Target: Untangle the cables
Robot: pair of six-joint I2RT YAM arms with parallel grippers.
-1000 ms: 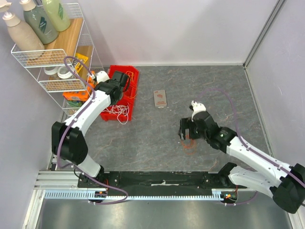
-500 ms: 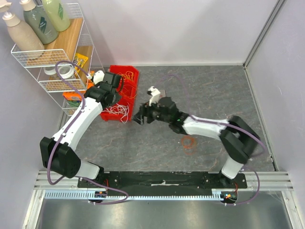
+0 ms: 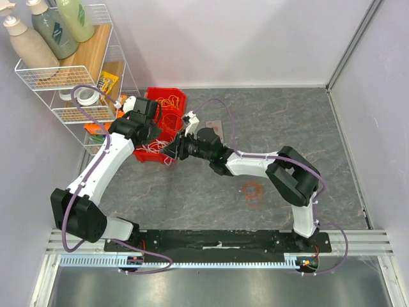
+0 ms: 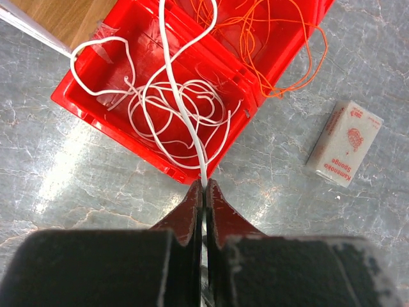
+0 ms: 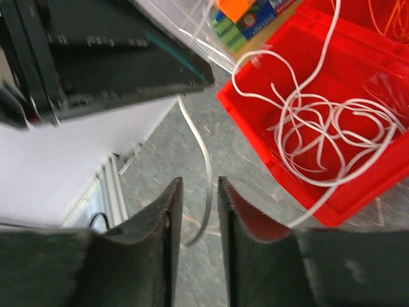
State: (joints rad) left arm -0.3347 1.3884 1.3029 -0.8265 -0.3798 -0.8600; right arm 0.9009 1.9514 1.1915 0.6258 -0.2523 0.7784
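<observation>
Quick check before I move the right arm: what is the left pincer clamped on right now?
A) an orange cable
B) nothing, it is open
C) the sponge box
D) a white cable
D: the left wrist view shows the left pincer shut on the white cable, which runs from its tips up over the red bin.

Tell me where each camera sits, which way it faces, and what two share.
Top external: high behind the bases, looking down at the table; left arm and right arm show whole.
Left wrist: on the left arm, looking down at the bin; left gripper shut on the white cable.
Right wrist: on the right arm, facing the bin's corner; right gripper open.
Shared: both wrist views show the white cable in the bin.
</observation>
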